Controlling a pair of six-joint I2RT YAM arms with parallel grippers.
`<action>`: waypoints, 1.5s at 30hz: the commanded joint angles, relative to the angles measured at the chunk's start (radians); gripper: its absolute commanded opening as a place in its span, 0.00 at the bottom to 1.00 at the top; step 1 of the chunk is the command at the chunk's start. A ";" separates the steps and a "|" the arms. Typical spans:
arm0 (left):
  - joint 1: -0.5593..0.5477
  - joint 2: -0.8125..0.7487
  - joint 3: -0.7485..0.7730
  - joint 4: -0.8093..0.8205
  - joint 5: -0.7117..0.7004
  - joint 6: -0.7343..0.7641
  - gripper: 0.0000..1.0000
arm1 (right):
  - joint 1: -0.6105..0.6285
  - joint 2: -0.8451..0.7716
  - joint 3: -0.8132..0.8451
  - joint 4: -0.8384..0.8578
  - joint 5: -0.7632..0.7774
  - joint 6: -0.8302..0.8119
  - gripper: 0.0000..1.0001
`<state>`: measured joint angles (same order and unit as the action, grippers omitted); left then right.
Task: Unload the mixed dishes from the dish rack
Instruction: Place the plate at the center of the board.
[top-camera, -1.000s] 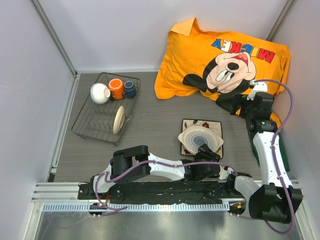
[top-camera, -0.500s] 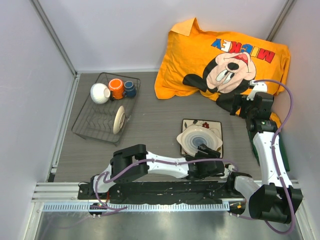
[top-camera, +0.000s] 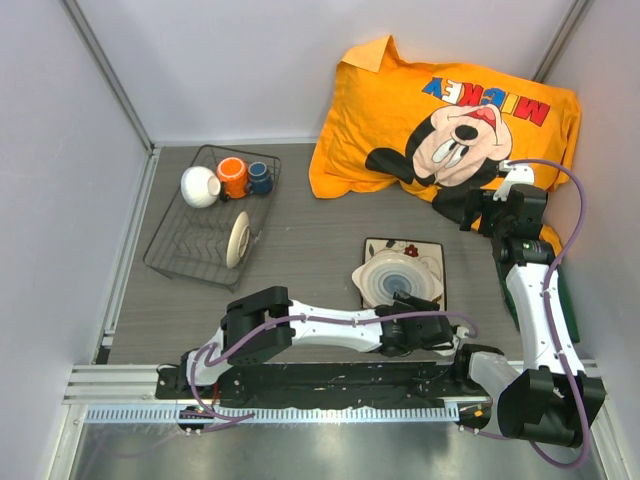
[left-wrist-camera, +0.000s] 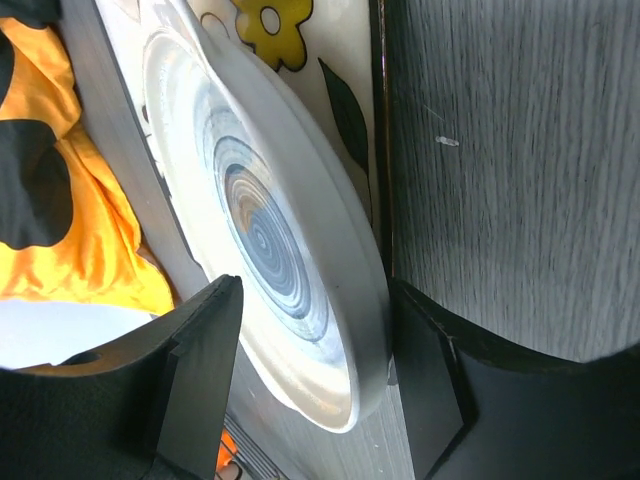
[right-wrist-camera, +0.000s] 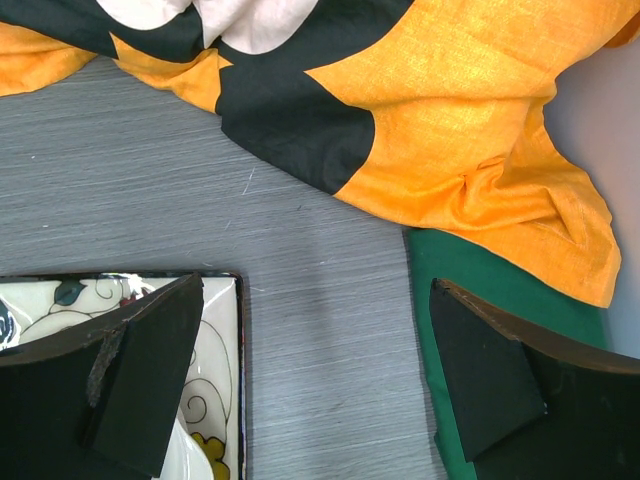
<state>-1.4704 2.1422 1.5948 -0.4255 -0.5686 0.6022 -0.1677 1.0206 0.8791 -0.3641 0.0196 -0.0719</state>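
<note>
Both arms are shown with fingers spread: the left gripper (top-camera: 413, 303), stretched low rightward, straddles the white ringed bowl's (top-camera: 395, 275) near rim; the right gripper (right-wrist-camera: 315, 290) is raised beside the pillow (top-camera: 440, 110).

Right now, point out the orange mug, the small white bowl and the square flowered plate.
orange mug (top-camera: 232, 177), top view, its orange side.
small white bowl (top-camera: 200, 186), top view, its side.
square flowered plate (right-wrist-camera: 218, 385), right wrist view, bare patterned edge.
</note>
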 joint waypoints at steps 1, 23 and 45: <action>-0.025 -0.031 0.091 0.010 0.081 -0.030 0.63 | -0.006 -0.022 0.047 0.021 -0.007 -0.003 0.99; -0.025 -0.022 0.171 -0.117 0.145 -0.079 0.63 | -0.006 -0.020 0.049 0.020 -0.006 -0.006 0.99; 0.022 -0.030 0.155 -0.076 0.144 -0.067 0.64 | -0.004 -0.014 0.047 0.017 -0.007 -0.005 0.99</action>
<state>-1.4578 2.1422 1.7203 -0.5652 -0.4366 0.5316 -0.1715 1.0206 0.8829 -0.3679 0.0162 -0.0727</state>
